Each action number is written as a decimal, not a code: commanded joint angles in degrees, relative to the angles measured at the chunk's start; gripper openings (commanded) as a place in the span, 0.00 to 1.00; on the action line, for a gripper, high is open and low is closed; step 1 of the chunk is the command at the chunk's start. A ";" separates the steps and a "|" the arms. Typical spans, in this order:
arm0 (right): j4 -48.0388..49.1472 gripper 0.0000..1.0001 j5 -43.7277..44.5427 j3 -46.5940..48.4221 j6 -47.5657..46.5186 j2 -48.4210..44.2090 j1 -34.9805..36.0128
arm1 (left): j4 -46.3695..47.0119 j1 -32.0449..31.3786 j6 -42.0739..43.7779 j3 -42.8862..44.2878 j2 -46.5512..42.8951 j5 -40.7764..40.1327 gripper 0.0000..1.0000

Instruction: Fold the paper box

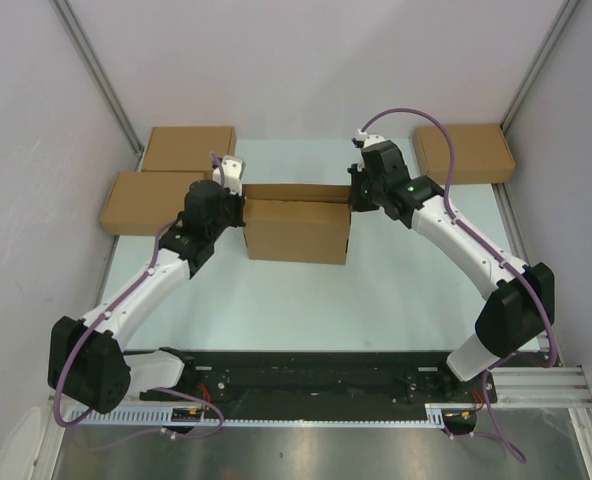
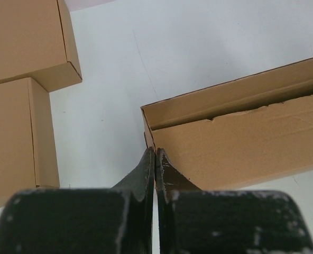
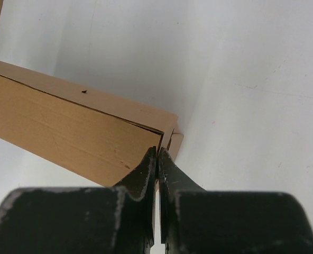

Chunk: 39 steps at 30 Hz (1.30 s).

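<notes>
The box (image 1: 296, 232) sits at the table's (image 1: 276, 305) middle; left tool (image 2: 155, 154) and right tool (image 3: 157, 153), each pressed together, touch its 2 ends.

Plain brown paper box (image 1: 296, 232) on my pale, greenish-white desk (image 1: 276, 300). My left claw (image 2: 155, 156) and right claw (image 3: 157, 153) are black, flecked with white scuffs. Purple cables (image 1: 431, 125) trail my white-and-black arms (image 1: 466, 245).

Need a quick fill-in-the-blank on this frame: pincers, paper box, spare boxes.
The left pincer and right pincer are both ___.
The paper box sits ___ them.
At far left lie ___ compact boxes; at far right, a third box.
Missing: shut; between; two.
</notes>
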 commanded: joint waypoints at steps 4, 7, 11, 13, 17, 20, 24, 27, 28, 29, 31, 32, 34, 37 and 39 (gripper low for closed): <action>0.98 0.00 -6.59 -1.06 -1.09 0.56 3.69 | -3.20 -3.17 -2.24 5.56 0.58 9.17 0.00; 0.37 0.00 -5.62 -1.15 -2.15 0.82 4.39 | -4.70 -3.08 -2.15 6.96 1.28 8.90 0.00; 0.28 0.00 -5.00 -1.50 -2.68 0.91 4.83 | -5.40 -2.99 -1.97 7.67 1.55 8.99 0.00; 0.28 0.00 -4.74 -1.50 -2.77 0.91 4.83 | -5.58 -2.90 -1.80 7.76 1.55 8.99 0.00; 0.37 0.00 -4.48 -1.41 -3.03 0.82 4.92 | -5.41 -2.90 -1.19 6.53 1.46 8.29 0.00; 0.28 0.00 -4.21 -1.50 -2.86 0.82 4.92 | -3.75 -2.90 -0.31 3.91 0.94 6.98 0.00; 0.28 0.00 -4.04 -1.85 -3.03 0.64 5.10 | -0.49 -2.90 1.36 0.03 -0.56 3.65 0.00; 0.37 0.00 -4.12 -1.94 -2.86 0.56 5.10 | 0.83 -2.81 3.73 -1.29 -1.18 2.23 0.00; 0.37 0.00 -4.12 -1.94 -3.03 0.56 5.18 | 0.92 -2.81 4.26 -1.38 -1.35 1.88 0.01; 0.37 0.00 -4.21 -1.94 -2.94 0.47 5.19 | 1.18 -2.73 4.70 -1.56 -1.44 1.79 0.00; 0.45 0.00 -4.13 -1.94 -3.21 0.38 5.27 | 1.54 -2.38 5.76 -1.56 -1.79 1.78 0.00; 0.28 0.00 -4.12 -1.94 -3.21 0.38 5.27 | 1.80 -2.20 6.11 -1.56 -2.23 2.13 0.00; 0.28 0.00 -4.13 -1.94 -3.38 0.38 5.27 | 1.89 -1.94 6.81 -1.65 -2.49 2.40 0.00; 0.28 0.00 -4.04 -2.03 -3.47 0.38 5.27 | 3.46 -1.85 7.69 -2.35 -2.85 2.93 0.01; 0.37 0.00 -4.04 -1.94 -3.65 0.38 5.27 | 4.35 -1.85 8.04 -3.75 -3.37 3.28 0.00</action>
